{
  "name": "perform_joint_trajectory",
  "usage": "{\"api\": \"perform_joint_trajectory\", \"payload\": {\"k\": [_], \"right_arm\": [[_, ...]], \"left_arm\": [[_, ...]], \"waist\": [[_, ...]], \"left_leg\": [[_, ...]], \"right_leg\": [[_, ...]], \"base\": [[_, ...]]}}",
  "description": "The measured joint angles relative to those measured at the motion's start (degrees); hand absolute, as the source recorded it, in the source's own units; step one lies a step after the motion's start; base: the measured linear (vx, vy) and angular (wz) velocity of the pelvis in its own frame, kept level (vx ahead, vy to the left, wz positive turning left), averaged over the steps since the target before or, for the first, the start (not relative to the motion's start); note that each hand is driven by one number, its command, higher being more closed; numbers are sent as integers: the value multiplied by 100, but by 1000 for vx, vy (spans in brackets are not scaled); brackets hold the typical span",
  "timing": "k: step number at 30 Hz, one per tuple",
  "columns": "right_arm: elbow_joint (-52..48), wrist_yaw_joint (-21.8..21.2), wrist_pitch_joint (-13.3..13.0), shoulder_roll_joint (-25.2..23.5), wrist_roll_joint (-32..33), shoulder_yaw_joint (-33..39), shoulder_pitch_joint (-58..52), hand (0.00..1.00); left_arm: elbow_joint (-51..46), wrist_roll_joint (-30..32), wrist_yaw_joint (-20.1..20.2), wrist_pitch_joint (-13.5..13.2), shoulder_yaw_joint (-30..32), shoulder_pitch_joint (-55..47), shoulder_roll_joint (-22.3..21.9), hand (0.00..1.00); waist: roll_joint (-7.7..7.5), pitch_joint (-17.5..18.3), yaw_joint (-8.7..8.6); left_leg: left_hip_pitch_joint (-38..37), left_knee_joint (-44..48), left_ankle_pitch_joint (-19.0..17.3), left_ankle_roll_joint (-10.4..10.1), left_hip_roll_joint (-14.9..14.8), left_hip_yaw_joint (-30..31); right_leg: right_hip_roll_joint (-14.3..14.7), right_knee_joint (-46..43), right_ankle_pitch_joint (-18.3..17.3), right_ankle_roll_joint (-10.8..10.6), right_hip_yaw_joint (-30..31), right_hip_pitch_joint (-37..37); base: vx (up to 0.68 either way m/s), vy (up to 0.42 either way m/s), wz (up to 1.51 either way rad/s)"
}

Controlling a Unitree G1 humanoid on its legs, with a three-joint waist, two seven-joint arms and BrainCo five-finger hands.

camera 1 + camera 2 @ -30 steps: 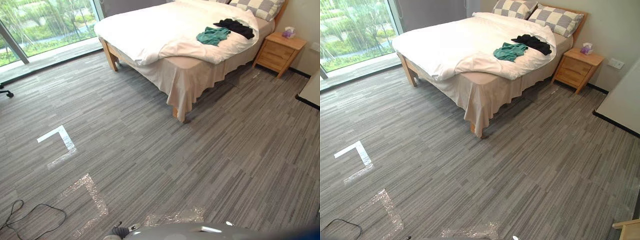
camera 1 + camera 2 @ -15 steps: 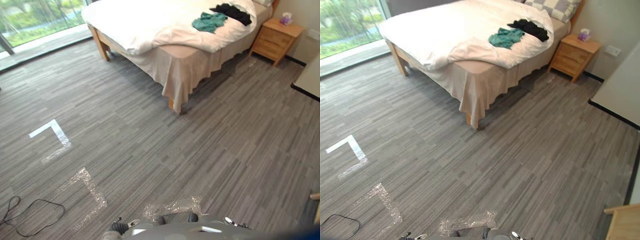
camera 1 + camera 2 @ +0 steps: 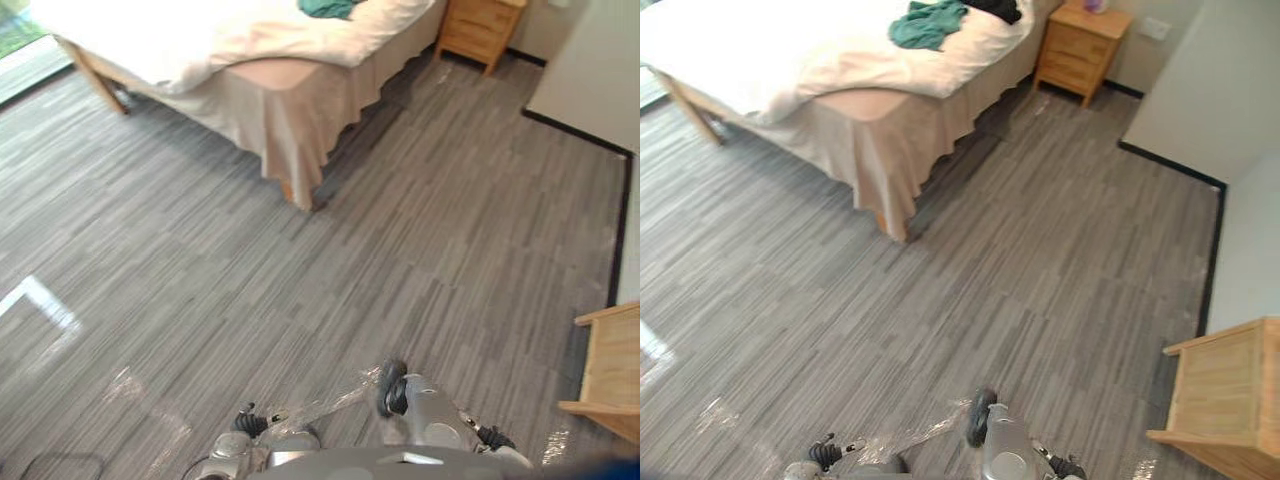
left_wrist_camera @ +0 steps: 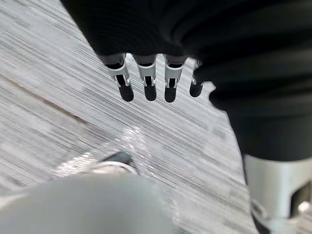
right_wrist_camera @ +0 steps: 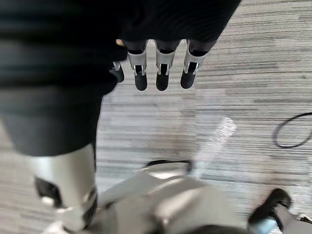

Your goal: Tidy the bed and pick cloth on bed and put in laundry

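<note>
A teal cloth lies crumpled on the white duvet of the bed, near its right side. A black cloth lies just beyond it, toward the head of the bed. The bed stands far ahead on the left, across a stretch of grey carpet. In the left wrist view my left hand hangs over the carpet, its fingers straight and holding nothing. My right hand in the right wrist view hangs the same way, fingers straight and empty.
A wooden nightstand stands beside the bed's head. A white wall panel with a black base strip runs along the right. A light wooden piece of furniture stands at the near right. Tape marks lie on the carpet.
The camera has swung down and to the right, so the bed now sits at the upper left and the wooden furniture has come into view. The cloths lie as before.
</note>
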State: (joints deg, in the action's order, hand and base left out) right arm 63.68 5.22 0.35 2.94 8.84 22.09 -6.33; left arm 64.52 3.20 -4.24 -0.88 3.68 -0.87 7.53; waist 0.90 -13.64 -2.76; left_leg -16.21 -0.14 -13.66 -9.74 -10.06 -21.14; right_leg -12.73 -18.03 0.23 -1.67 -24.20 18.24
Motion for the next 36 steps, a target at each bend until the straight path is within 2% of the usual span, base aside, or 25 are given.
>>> {"api": "perform_joint_trajectory", "payload": {"k": [1, 2, 3, 5, 6, 7, 8, 11, 13, 15, 16, 17, 18, 19, 20, 22, 24, 26, 27, 29, 30, 31, 32, 34, 36], "right_arm": [[11, -16, -3, 115, -15, -25, -3, 0], [30, -16, -6, 142, -20, -27, 22, 0], [58, -18, -9, 183, -56, -27, 162, 0], [116, 3, -10, 186, -127, -34, 198, 0], [146, 13, -11, 225, -134, -139, 197, 0], [139, 21, -9, 269, -191, -329, 208, 0], [122, 26, -11, 273, -247, -386, 211, 0], [104, 28, -15, 382, -486, -688, 410, 0], [118, 26, -9, 404, -588, -692, 552, 0], [115, 25, -10, 369, -632, -690, 610, 0], [101, 23, -12, 348, -665, -689, 642, 0], [63, 22, -15, 332, -693, -689, 649, 0], [47, 23, -15, 329, -695, -689, 648, 0], [40, 25, -15, 318, -696, -691, 645, 0], [57, 30, -17, 218, -697, -710, 655, 0], [39, 21, -69, 6, -700, -787, 738, 0], [54, -7, -76, -143, -750, -822, 771, 0], [42, -43, -81, -209, -797, -801, 769, 0], [42, -55, -85, -226, -799, -786, 735, 0], [26, -78, -86, -170, -800, -756, 660, 0], [12, -93, -91, -123, -806, -699, 655, 0], [20, -115, -82, -120, -801, -696, 639, 0], [-75, -113, -87, -62, -795, -691, 640, 0], [-164, -107, -93, -17, -793, -707, 655, 0], [-193, -100, -125, -26, -794, -713, 697, 0]], "left_arm": [[3, -1, 7, -28, 67, -22, -171, 0], [4, -4, 11, -50, 83, -12, -245, 0], [-42, -29, 12, -122, 103, 31, -393, 0], [-46, -91, 11, -131, 104, 105, -539, 0], [-121, -195, 11, -141, 111, 102, -587, 0], [-277, -259, 2, -165, 107, 101, -596, 0], [-318, -260, 0, -183, 104, 104, -601, 0], [-540, -324, 9, -257, 64, 180, -696, 0], [-654, -495, 11, -281, 58, 229, -697, 0], [-734, -496, 11, -319, 60, 234, -689, 0], [-739, -518, 13, -337, 52, 239, -694, 0], [-729, -620, 14, -340, 40, 239, -700, 0], [-718, -646, 13, -340, 34, 238, -700, 0], [-713, -659, 13, -340, 30, 238, -689, 0], [-716, -662, 12, -337, 14, 256, -629, 0], [-719, -662, 16, -334, -32, 313, -482, 0], [-703, -655, 14, -312, -47, 320, -466, 0], [-703, -648, 13, -305, -62, 205, -414, 0], [-687, -633, 17, -297, -61, 92, -351, 0], [-684, -635, 18, -273, -79, -55, -417, 0], [-683, -630, 21, -261, -116, -76, -397, 0], [-607, -631, 22, -236, -151, -54, -352, 0], [-466, -633, 18, -221, -151, -24, -341, 0], [-453, -633, 16, -196, -162, -44, -332, 0], [-473, -635, 14, -207, -197, -24, -348, 0]], "waist": [[275, 145, -48], [346, 163, -53], [421, 134, -67], [408, 134, -105], [405, 121, -95], [383, 79, -68], [359, 57, -63], [255, 9, 29], [270, -15, 216], [200, -58, 254], [190, -63, 269], [210, -54, 275], [231, -41, 284], [236, -38, 327], [45, 54, 383], [-143, 64, 460], [-160, 70, 546], [-204, 106, 596], [-208, 212, 597], [-68, 352, 580], [-135, 373, 543], [-181, 356, 513], [-190, 352, 429], [-128, 301, 310], [-66, 267, 289]], "left_leg": [[38, 41, 74, -141, -298, -87], [46, 94, 171, -219, -377, -126], [251, 614, 385, -257, -607, -137], [782, 2003, 750, 289, -948, 22], [1125, 3250, 837, 746, -1279, 85], [1357, 4192, 694, 758, -1470, 147], [1470, 4451, 622, 709, -1482, 164], [2253, 4851, 95, 585, -878, 475], [2758, 4444, -182, 637, -448, 432], [2955, 3548, -197, 599, 11, 429], [3038, 2723, -35, 597, 290, 421], [3097, 1863, 368, 633, 467, 398], [3110, 1419, 684, 678, 520, 333], [3094, 1153, 1255, 867, 532, 225], [2893, 910, 1685, 1374, 769, 51], [2983, 1071, 1515, 1527, 881, 26], [2845, 1202, 1400, 1689, 895, -78], [2518, 1100, 1379, 1709, 966, -126], [2299, 960, 1278, 1622, 1034, -183], [1978, 642, 965, 1485, 981, -139], [1707, 423, 825, 1443, 1065, 7], [1537, 436, 733, 1513, 1122, 189], [1319, 449, 670, 1502, 1122, 325], [1016, 392, 669, 1495, 1071, 536], [774, 399, 638, 1430, 839, 669]], "right_leg": [[274, -220, -261, 227, -90, 151], [343, -280, -323, 289, -118, 199], [468, -430, -433, 601, -156, 200], [677, -132, -569, 765, -192, -188], [885, 251, -607, 799, -209, -687], [1047, 601, -617, 814, -216, -1181], [1097, 741, -618, 816, -203, -1401], [1133, 1276, -780, 799, 73, -2068], [1066, 1368, -877, 660, 318, -2299], [896, 1380, -992, 477, 436, -2528], [782, 1432, -1072, 342, 471, -2690], [738, 1512, -1154, 189, 484, -2847], [738, 1551, -1205, 102, 479, -2934], [739, 1581, -1275, -7, 496, -3056], [583, 1668, -1326, -171, 508, -3206], [472, 1758, -1064, -326, 501, -3228], [466, 1688, -718, -407, 529, -3393], [454, 1545, -423, -431, 520, -3578], [437, 1216, -266, -525, 522, -3609], [421, 34, -295, -597, 538, -3225], [96, -1475, -84, -981, 601, -2636], [-270, -2906, -167, -1003, 607, -2054], [-555, -3748, -448, -703, 407, -1654], [-776, -4015, -849, -441, 43, -1416], [-592, -3220, -1184, -422, -117, -1108]], "base": [[562, -323, -18], [621, -330, -30], [726, -426, -29], [639, -403, -19], [535, -310, -18], [623, -360, -18], [445, -227, -14], [354, -105, -31], [354, 51, -60], [364, 116, -38], [390, 177, -26], [400, 198, -21], [339, 187, -11], [492, 223, 5], [500, 193, 10], [512, 143, 21], [389, 122, 31], [325, 104, 39], [332, 117, 50], [304, 97, 51], [284, 33, 64], [349, 19, 82], [311, 12, 68], [351, -22, 68], [310, -107, 68]]}}
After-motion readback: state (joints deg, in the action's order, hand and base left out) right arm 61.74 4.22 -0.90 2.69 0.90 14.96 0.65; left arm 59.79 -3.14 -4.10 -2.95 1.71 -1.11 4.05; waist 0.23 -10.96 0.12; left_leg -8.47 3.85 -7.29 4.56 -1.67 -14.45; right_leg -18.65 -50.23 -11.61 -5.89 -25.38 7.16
